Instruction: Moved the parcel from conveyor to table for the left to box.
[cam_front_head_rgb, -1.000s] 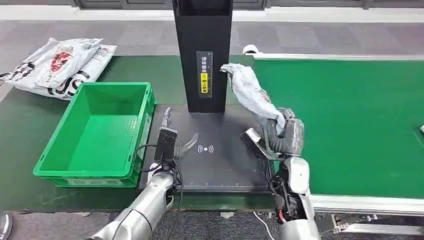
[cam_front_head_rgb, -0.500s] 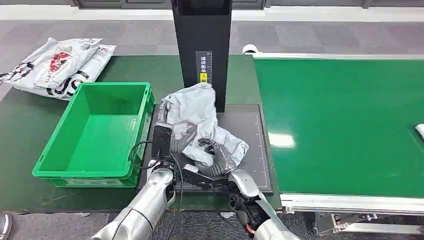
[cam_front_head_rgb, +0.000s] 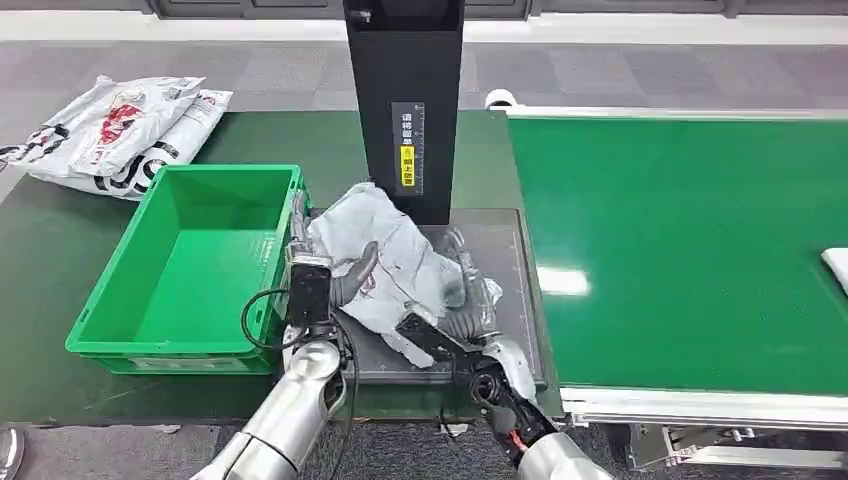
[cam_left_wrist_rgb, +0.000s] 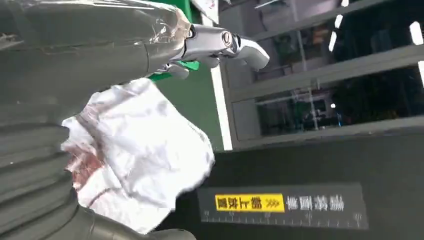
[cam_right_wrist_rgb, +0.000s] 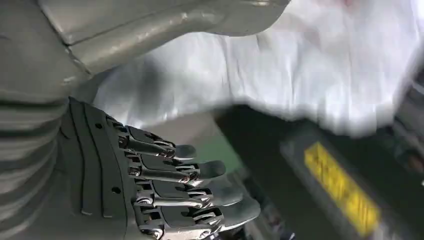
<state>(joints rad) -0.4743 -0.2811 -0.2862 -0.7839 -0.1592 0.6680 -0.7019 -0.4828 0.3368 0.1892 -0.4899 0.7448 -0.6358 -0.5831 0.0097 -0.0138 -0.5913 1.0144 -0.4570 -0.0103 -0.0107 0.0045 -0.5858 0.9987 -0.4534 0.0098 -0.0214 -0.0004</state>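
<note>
The grey-white parcel (cam_front_head_rgb: 395, 250) lies crumpled on the black scan pad (cam_front_head_rgb: 505, 260), at the foot of the black post (cam_front_head_rgb: 405, 100). My left hand (cam_front_head_rgb: 345, 283) is open at the parcel's left side, its thumb lying over the bag. In the left wrist view the parcel (cam_left_wrist_rgb: 145, 150) sits between the thumb (cam_left_wrist_rgb: 100, 40) and the fingers above it. My right hand (cam_front_head_rgb: 462, 320) rests at the parcel's near right edge with its fingers spread. In the right wrist view that hand (cam_right_wrist_rgb: 150, 185) holds nothing, and the parcel (cam_right_wrist_rgb: 280, 75) lies just beyond the fingers.
An empty green crate (cam_front_head_rgb: 230, 172) stands directly left of the pad. Two printed mail bags (cam_front_head_rgb: 120, 125) lie at the table's back left. The green conveyor (cam_front_head_rgb: 680, 250) runs along the right, with a white parcel (cam_front_head_rgb: 838, 265) at its far right edge.
The right hand carried the parcel from above the conveyor edge down onto the pad and let go. The left hand has stayed open and has risen a little.
</note>
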